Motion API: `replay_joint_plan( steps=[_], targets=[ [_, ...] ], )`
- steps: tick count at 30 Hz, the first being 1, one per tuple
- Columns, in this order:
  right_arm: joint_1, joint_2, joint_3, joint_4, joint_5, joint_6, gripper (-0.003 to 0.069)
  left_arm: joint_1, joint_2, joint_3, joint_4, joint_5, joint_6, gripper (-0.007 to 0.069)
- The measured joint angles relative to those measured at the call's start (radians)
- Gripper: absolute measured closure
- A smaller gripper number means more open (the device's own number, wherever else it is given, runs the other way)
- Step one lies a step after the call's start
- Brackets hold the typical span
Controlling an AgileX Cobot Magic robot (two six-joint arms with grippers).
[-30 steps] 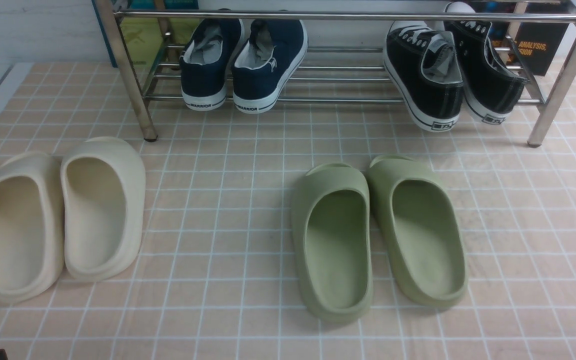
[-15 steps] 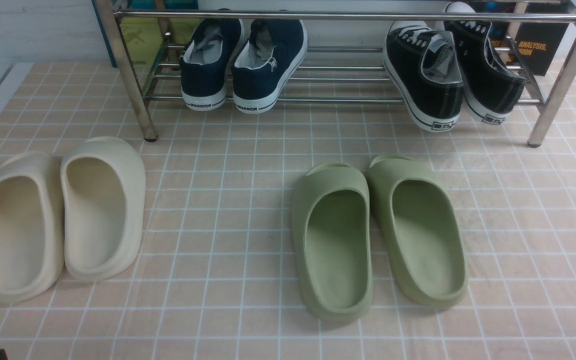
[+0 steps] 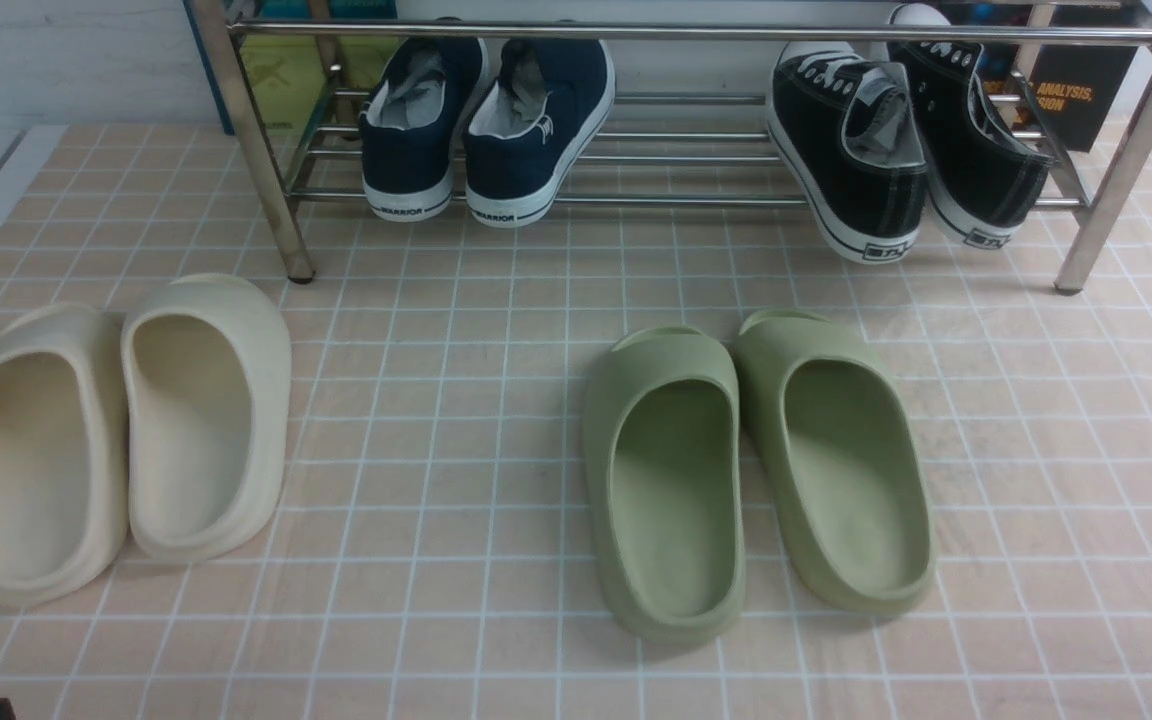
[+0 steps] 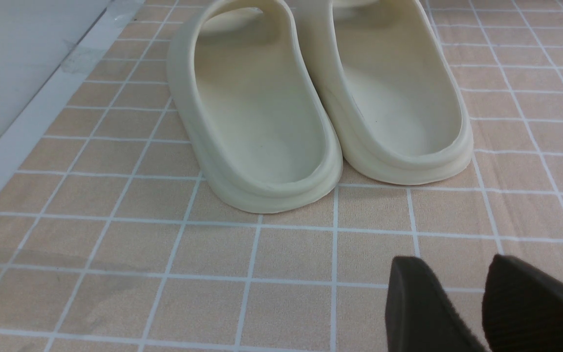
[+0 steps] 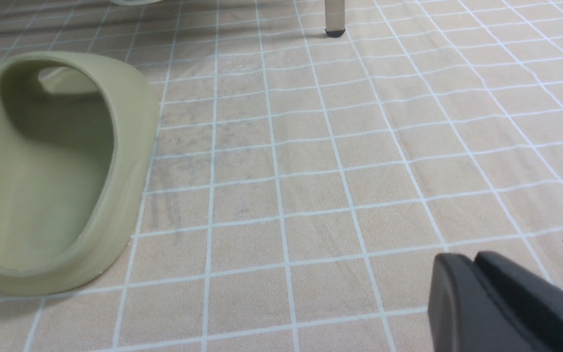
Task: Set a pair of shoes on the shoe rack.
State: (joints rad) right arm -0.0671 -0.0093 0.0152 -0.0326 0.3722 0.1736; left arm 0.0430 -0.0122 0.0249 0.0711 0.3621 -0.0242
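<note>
The two black canvas sneakers, one [image 3: 851,150] next to the other [image 3: 976,140], lie on the right end of the shoe rack's [image 3: 696,32] lower bars, with their heels hanging over the front bar towards me. My left gripper [image 4: 457,274] is open with a narrow gap and holds nothing. It hovers low over the tiled floor, just in front of the cream slides [image 4: 320,98]. My right gripper [image 5: 472,264] is shut and empty, low over the floor to the right of a green slide [image 5: 56,161]. Neither gripper is near the black sneakers.
Navy WARRIOR sneakers [image 3: 486,130] sit on the rack's left part. Cream slides [image 3: 116,430] stand on the floor at left, green slides [image 3: 756,470] at centre right. A rack leg [image 5: 334,19] shows far ahead of my right gripper. Books stand behind the rack.
</note>
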Motion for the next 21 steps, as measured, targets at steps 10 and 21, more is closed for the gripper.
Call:
replay_joint_plan(
  steps=[10,21],
  targets=[
    [0.0,0.0,0.0,0.0,0.001,0.0,0.0599,0.0,0.0,0.0,0.0,0.0,0.0,0.0385],
    [0.0,0.0,0.0,0.0,0.001,0.0,0.0585,0.0,0.0,0.0,0.0,0.0,0.0,0.0385]
  ],
)
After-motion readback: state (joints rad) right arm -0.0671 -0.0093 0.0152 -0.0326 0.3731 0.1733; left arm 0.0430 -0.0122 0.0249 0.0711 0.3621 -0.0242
